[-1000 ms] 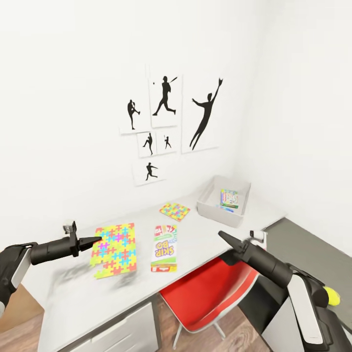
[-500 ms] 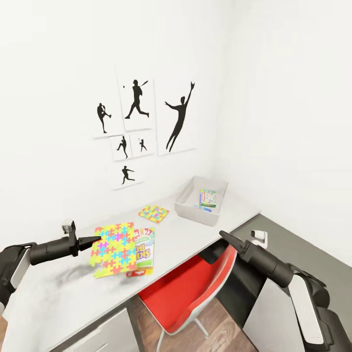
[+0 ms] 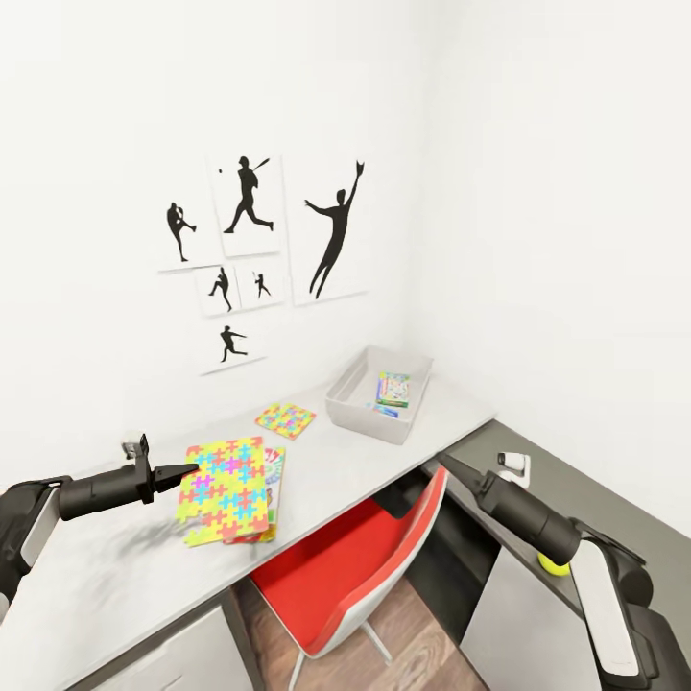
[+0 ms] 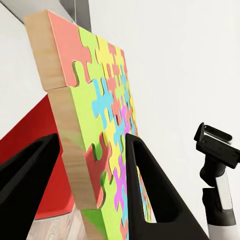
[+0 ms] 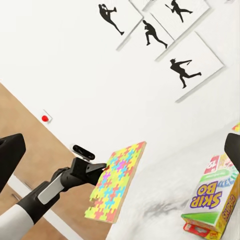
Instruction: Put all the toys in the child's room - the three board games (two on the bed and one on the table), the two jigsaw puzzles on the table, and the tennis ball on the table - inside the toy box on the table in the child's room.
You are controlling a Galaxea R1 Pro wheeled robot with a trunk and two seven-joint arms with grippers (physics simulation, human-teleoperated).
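A multicoloured jigsaw puzzle (image 3: 228, 477) hung tilted above the table (image 3: 134, 566); another (image 3: 285, 419) lay flat near the toy box (image 3: 368, 418), which held seemingly two games.

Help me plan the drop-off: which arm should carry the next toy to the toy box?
Left. The left hand is shut on the large jigsaw puzzle, held off the table. The right hand is open, holding nothing. The toy box lies further along the table.
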